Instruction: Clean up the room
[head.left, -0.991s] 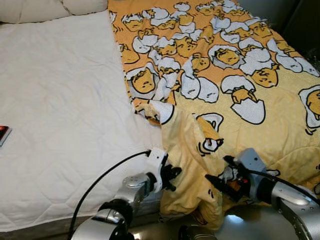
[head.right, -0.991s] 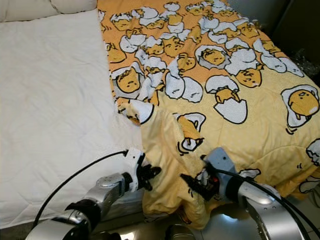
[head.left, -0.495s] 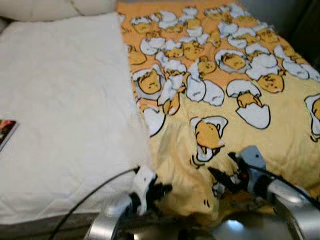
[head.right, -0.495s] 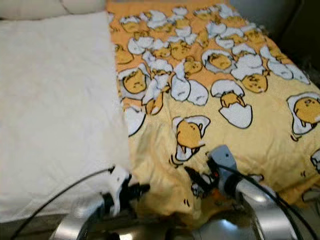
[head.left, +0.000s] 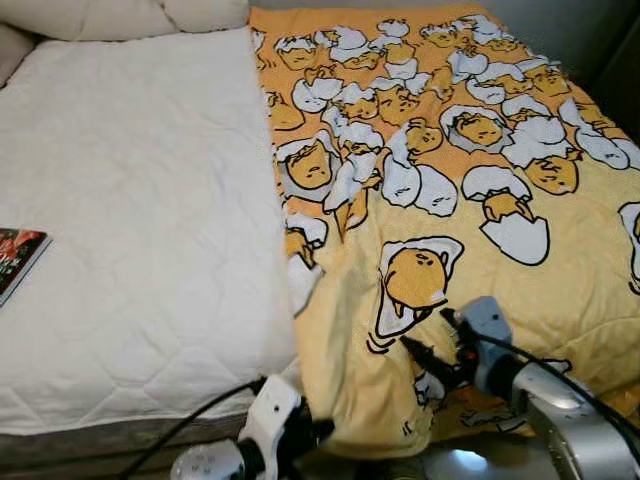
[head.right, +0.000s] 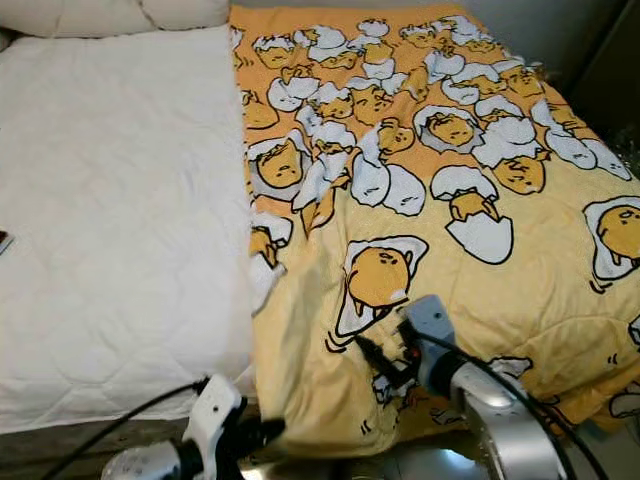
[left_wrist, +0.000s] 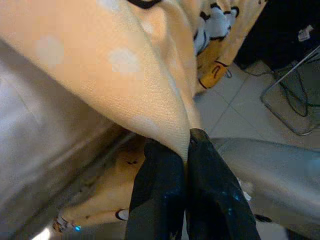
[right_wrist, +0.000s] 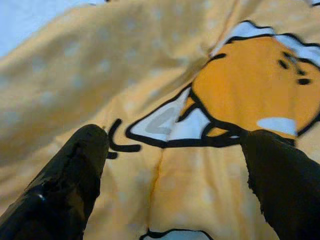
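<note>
A yellow blanket (head.left: 450, 200) printed with egg characters lies spread over the right half of the bed, and its near edge hangs over the foot. My left gripper (left_wrist: 186, 145) is low at the blanket's near left corner (head.left: 318, 430), shut on a fold of the cloth. My right gripper (head.left: 425, 338) rests over the blanket near its front edge. Its fingers (right_wrist: 75, 165) stand open, with the printed cloth flat between them and nothing pinched.
The bare white mattress (head.left: 140, 200) takes up the left half of the bed, with pillows (head.left: 100, 15) at its head. A book (head.left: 18, 258) lies at the mattress's left edge. Tiled floor and cables (left_wrist: 295, 95) show beyond the bed's foot.
The bunched, folded-over blanket corner now lies flat, drawn down over the bed's foot. My left gripper has moved back toward me with the cloth. The camera view has also shifted.
</note>
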